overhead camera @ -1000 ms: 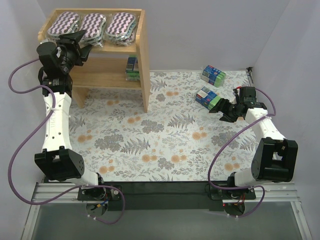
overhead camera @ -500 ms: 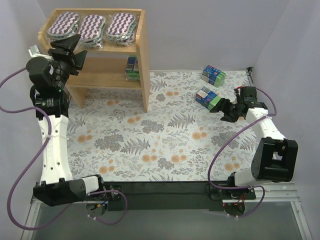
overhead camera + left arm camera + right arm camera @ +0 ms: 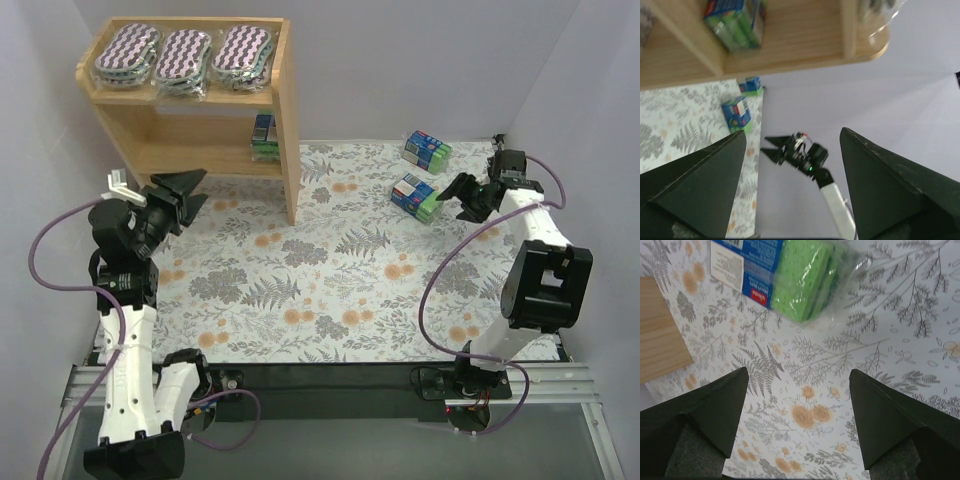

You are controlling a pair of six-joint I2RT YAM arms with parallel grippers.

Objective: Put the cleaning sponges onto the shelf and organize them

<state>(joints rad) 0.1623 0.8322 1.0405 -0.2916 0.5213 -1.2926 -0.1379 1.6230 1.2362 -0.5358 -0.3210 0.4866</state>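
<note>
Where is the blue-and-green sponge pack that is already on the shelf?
In the top external view, the blue-and-green pack sits on the lower tier of the shelf, at its right end near the side panel, below the purple zigzag pads.

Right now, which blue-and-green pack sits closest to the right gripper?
The front pack on the mat, beside the right gripper; the rear pack lies farther back, the third pack sits on the shelf, lower tier.
</note>
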